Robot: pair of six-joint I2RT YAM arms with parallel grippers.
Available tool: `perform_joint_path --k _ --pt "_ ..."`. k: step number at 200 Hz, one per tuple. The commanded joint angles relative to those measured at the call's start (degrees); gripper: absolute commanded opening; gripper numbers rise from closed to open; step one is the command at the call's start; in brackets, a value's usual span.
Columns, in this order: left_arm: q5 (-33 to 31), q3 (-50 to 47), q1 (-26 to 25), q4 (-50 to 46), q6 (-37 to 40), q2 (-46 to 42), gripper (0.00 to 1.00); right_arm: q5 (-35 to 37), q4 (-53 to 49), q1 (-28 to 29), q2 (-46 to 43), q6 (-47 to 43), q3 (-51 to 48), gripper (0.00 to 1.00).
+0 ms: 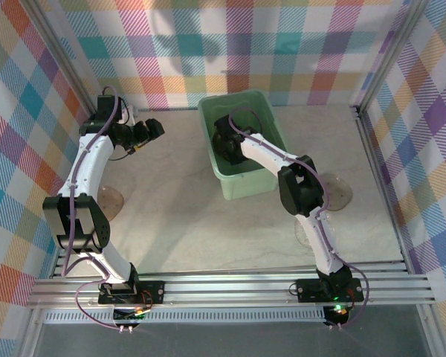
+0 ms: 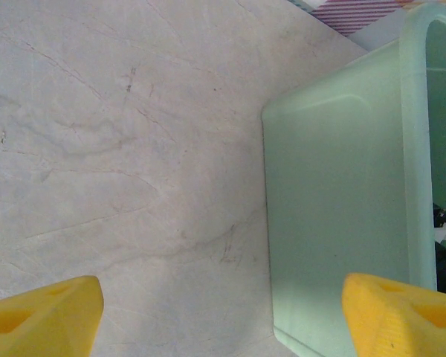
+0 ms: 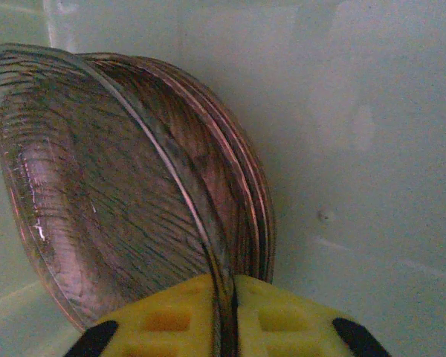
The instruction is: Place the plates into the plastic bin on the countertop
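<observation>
Inside the mint-green plastic bin (image 1: pixel 241 182) my right gripper (image 1: pixel 224 145) reaches down. In the right wrist view a smoky brown ribbed plate (image 3: pixel 111 193) stands on edge against the bin wall (image 3: pixel 372 149), and further plates (image 3: pixel 253 216) lean behind it. My right gripper (image 3: pixel 230 312) has its yellow fingers pressed on the rim of the front plate. My left gripper (image 1: pixel 152 130) hovers open over the beige countertop (image 2: pixel 119 149), left of the bin (image 2: pixel 342 208), nothing between its yellow fingertips (image 2: pixel 59 312).
Loose translucent plates lie on the countertop: one (image 1: pixel 108 201) by the left arm, one (image 1: pixel 336 190) right of the bin, another (image 1: pixel 303 234) nearer the right arm's base. Plaid walls close in the left, back and right sides.
</observation>
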Motion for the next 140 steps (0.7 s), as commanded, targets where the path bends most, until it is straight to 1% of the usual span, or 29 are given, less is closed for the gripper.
perform_joint_path --k 1,27,41,55,69,77,86,96,115,140 --pt "-0.04 0.62 0.97 -1.38 -0.49 -0.47 0.83 -0.73 0.34 -0.49 0.50 -0.96 0.61 0.20" --pt "-0.09 0.62 0.95 -1.51 -0.71 -0.59 0.83 -0.09 1.86 -0.58 -0.62 -4.30 0.81 0.31" --pt "-0.26 0.54 0.96 -1.53 -0.71 -0.71 0.83 0.20 1.91 -0.57 -1.24 -5.25 0.67 0.40" --pt "-0.10 0.53 0.90 -1.72 -0.80 -0.62 0.83 -1.48 2.41 -0.79 -2.06 -4.20 -0.49 0.48" --pt "0.25 0.45 0.88 -1.55 -1.23 -0.63 0.83 -2.13 3.99 -0.95 -2.86 -4.31 -1.88 0.62" --pt "0.51 0.45 0.84 -1.51 -1.37 -0.46 0.83 -2.29 3.98 -1.01 -2.93 -4.67 -1.94 0.66" --pt "0.61 0.45 0.79 -1.43 -1.45 -0.36 0.83 -2.58 3.68 -1.10 -2.94 -5.10 -1.74 0.75" --pt "0.68 0.40 0.77 -1.34 -1.46 -0.19 0.83 -3.14 3.50 -1.19 -2.86 -5.65 -1.79 0.78" --pt "0.84 0.31 0.72 -1.25 -1.50 0.05 0.83 -3.67 1.99 -1.32 -2.84 -5.98 -1.33 0.89" --pt "0.97 -0.08 0.71 -1.00 -1.57 0.25 0.82 -2.94 1.52 -1.29 -3.92 -6.58 -1.88 0.97"
